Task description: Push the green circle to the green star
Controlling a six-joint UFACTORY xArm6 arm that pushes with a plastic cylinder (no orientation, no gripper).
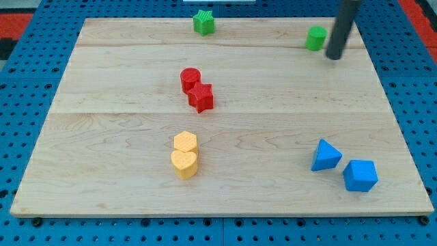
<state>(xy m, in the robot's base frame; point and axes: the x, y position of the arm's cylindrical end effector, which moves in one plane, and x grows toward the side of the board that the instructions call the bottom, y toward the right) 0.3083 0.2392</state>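
The green circle (315,38) stands near the view's top right of the wooden board. The green star (203,22) sits at the board's top edge, left of the circle by a wide gap. My tip (334,56) is at the end of the dark rod that comes down from the top right. It is moving just right of and slightly below the green circle, close to it but with a thin gap showing.
A red circle (190,78) and red star (201,98) touch near the board's middle. A yellow hexagon (185,143) and yellow heart (184,164) touch lower down. A blue triangle (326,156) and blue cube-like block (360,175) sit at the bottom right.
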